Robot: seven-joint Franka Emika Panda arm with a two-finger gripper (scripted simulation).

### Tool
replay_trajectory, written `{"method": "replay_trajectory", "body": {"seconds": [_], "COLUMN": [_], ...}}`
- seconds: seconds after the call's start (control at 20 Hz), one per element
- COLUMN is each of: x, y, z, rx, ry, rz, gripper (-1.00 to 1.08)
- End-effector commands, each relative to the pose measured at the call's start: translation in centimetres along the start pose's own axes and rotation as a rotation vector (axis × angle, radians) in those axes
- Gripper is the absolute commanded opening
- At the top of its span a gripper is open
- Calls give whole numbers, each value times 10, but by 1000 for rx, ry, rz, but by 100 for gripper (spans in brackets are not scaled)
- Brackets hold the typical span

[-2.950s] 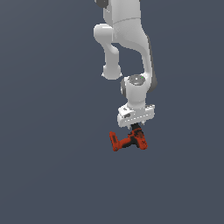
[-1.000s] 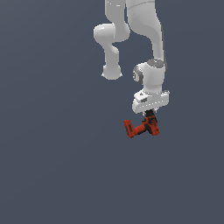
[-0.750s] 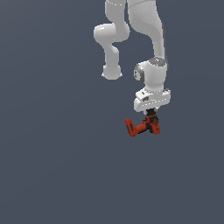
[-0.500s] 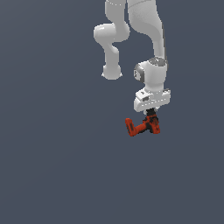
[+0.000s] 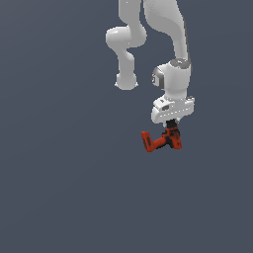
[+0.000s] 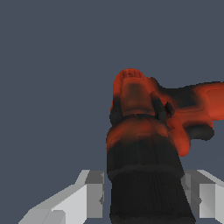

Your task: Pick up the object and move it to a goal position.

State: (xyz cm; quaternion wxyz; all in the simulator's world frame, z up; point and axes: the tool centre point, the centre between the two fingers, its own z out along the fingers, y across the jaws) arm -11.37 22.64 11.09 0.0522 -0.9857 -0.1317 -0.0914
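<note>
Red-orange drill in gripper, seemingly airborne.

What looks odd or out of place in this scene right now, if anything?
Nothing looks damaged or spilled. The drill hangs askew below the gripper, its handle sticking out toward the exterior view's left. The wrist view shows the fingers closed on its dark end, so it is gripped off-centre rather than at its middle.

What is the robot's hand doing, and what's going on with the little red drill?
gripper: pointing down, shut on the drill, one finger on each side of it.
drill: held under the white hand, gripped at its dark end, with its red part sticking out toward the exterior view's left.
</note>
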Motion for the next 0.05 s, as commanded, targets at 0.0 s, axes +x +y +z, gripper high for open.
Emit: {"method": "replay_trajectory", "body": {"seconds": [0.0], "x": [3], "y": [0], "z": [-5], "rx": [1], "ry": [7], "rz": [-1], "gripper": [-100]}}
